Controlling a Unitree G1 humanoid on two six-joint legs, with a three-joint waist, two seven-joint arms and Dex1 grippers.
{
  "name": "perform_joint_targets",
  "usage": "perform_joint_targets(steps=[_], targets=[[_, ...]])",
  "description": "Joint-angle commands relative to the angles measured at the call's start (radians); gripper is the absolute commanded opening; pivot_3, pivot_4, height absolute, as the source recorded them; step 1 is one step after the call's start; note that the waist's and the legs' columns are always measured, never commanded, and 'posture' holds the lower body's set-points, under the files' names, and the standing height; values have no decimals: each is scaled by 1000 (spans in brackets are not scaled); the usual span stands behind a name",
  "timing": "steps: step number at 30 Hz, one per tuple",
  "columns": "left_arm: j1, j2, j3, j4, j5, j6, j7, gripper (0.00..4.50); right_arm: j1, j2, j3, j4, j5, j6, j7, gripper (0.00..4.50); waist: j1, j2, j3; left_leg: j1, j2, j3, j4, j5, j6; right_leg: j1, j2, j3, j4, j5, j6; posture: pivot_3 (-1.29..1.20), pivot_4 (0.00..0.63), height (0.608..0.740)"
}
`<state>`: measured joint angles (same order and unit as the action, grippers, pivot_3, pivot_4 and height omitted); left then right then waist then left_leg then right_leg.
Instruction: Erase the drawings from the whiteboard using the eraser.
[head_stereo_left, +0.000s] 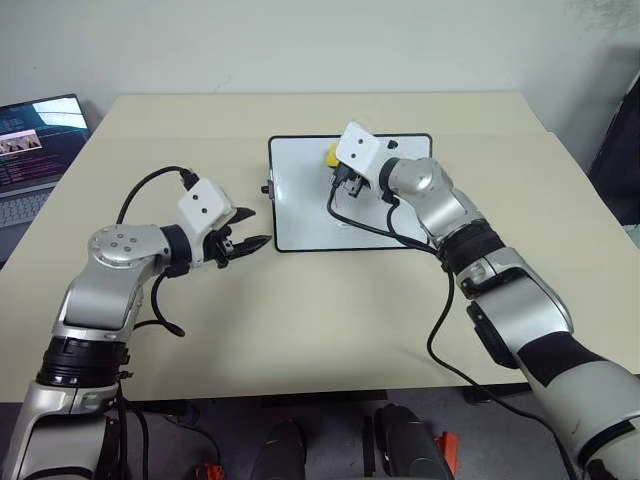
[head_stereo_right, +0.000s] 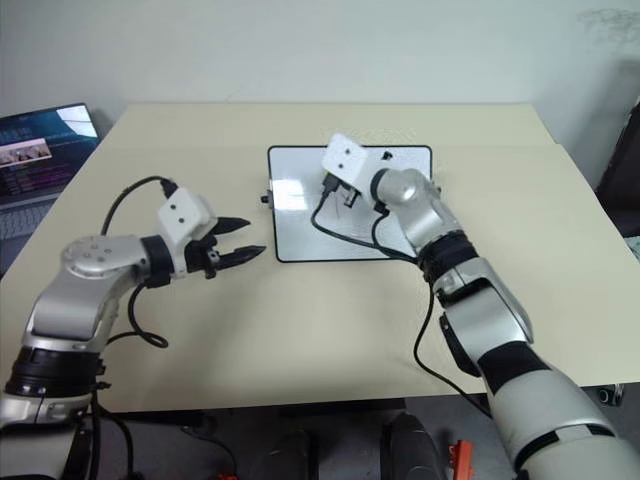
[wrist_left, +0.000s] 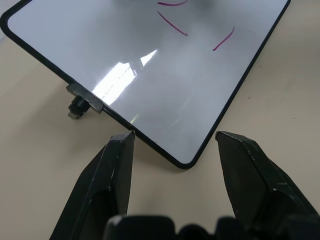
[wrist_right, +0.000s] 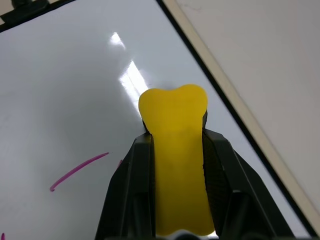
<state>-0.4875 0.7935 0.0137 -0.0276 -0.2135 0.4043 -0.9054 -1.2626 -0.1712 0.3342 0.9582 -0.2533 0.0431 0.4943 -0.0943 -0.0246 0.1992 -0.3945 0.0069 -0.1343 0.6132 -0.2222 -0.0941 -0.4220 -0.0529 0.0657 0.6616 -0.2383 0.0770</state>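
From the head I see the board (head_stereo_left: 305, 205) mid-table (head_stereo_left: 300, 330), a laptop (head_stereo_left: 35, 150) far left, and my right arm covering part of its right side. My left gripper (wrist_left: 172, 142) gapes empty at the near corner, strokes (wrist_left: 172, 22) beyond. My right gripper (wrist_right: 176, 140) pinches the eraser (wrist_right: 175, 150) over the board.

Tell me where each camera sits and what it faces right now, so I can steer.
Left eye and right eye views: on the head, looking forward and down at the table, both arms, the whiteboard.
Left wrist view: on the left wrist, along the open left tool toward the whiteboard's corner and the drawings.
Right wrist view: on the right wrist, along the right tool shut on the eraser, over the board.
Shared: both wrist views show the whiteboard and drawings.
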Motion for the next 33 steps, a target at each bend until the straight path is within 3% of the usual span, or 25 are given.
perform_joint_targets(steps=[1, 12, 25, 33], targets=[[-9, 8, 26, -31, -5, -6, 7, 2785, -43, 28, -36, 58, 32, -22, 54, 955, -4, 0, 0, 0, 0, 0, 0, 0, 0, 0, 0, 0, 0, 0, 0, 0, 150, 740], [-18, 12, 35, -31, -11, -3, 11, 2785, 39, 29, 1, 206, -36, -107, 85, 955, -11, -1, -1, 7, 0, 0, 0, 0, 0, 5, 1, 1, 2, 0, 0, 0, 150, 740], [-30, 13, 38, -23, -7, -4, 9, 2785, 122, 17, 23, 127, -38, -80, 225, 955, -13, -2, -2, 33, 2, 0, 0, 1, 2, 29, 4, 3, 2, -3, 2, 0, 150, 740], [-29, 10, 37, -26, -10, -1, 9, 2785, 4, 23, -59, 193, -9, -107, 13, 955, -14, -2, -2, 32, 2, 0, 0, 2, 3, 29, 4, 3, 2, -3, 1, 0, 150, 740]])
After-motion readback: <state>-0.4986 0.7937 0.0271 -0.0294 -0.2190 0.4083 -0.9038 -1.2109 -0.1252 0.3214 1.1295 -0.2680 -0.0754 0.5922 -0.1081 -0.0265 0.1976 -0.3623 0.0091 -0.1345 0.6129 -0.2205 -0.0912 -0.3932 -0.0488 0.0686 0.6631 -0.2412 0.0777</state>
